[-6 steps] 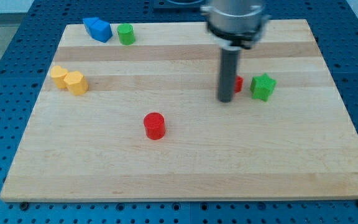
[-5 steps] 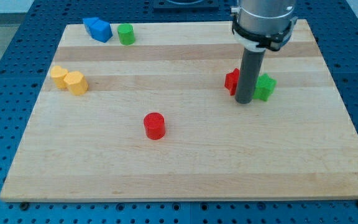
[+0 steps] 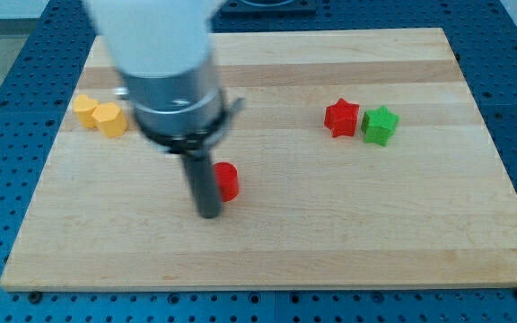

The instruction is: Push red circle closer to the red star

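Observation:
The red circle (image 3: pixel 228 180) is a short red cylinder just left of the board's middle. The red star (image 3: pixel 341 117) lies at the view's right, apart from it, touching or nearly touching a green star (image 3: pixel 380 125) on its right. My tip (image 3: pixel 209 214) rests on the board just below and left of the red circle, and the rod covers the circle's left edge. I cannot tell whether the rod touches the circle.
Two yellow blocks (image 3: pixel 100 115) sit side by side near the left edge of the wooden board (image 3: pixel 438 224). The arm's large body hides the board's upper left, where the blue and green blocks stood earlier.
The arm has swung from beside the red and green stars at the right to the left side of the red circle. No block has visibly moved.

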Controlling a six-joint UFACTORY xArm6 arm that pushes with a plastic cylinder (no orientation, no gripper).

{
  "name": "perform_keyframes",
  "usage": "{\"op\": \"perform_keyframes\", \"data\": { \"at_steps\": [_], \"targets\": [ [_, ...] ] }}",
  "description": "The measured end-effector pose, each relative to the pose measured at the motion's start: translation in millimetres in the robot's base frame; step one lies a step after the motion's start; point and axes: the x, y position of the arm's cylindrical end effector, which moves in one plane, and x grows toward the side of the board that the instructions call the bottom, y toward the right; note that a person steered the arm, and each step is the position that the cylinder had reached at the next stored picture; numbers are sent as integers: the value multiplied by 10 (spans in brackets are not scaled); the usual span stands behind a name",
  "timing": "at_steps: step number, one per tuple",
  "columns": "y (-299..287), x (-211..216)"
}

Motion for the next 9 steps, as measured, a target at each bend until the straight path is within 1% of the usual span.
{"op": "perform_keyframes", "data": {
  "at_steps": [1,2,3,4,5,6,7,8,9],
  "targets": [
    [-71,-130],
    [-779,34],
    [-1006,-110],
    [454,-366],
    [610,-625],
    [-102,-1],
    [-578,-506],
    [579,-1081],
    [1374,-1406]
  ]
}}
